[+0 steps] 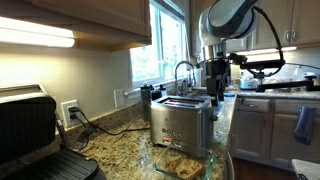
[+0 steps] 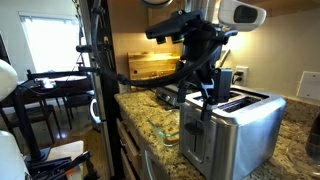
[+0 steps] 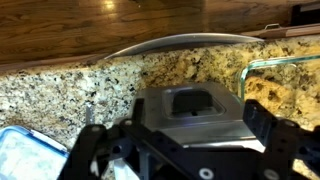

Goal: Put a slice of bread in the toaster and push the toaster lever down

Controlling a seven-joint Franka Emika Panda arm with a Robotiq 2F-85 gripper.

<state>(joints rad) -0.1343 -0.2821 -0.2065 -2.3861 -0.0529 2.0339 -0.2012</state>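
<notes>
The tool [image 2: 203, 95] hangs just above the narrow end of the toaster [image 2: 245, 128] on the speckled counter [image 2: 141, 112].

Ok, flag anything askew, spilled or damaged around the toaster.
Nothing stands out. The toaster stands upright on the granite counter, the glass dish beside it looks intact, and no spill shows. The gripper hangs open over the toaster's end.

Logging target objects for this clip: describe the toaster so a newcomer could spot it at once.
On the speckled granite counter beside the window, look beneath the robot arm. The toaster is the boxy brushed-steel unit with top slots, unlike the black hinged grill press nearby.
</notes>
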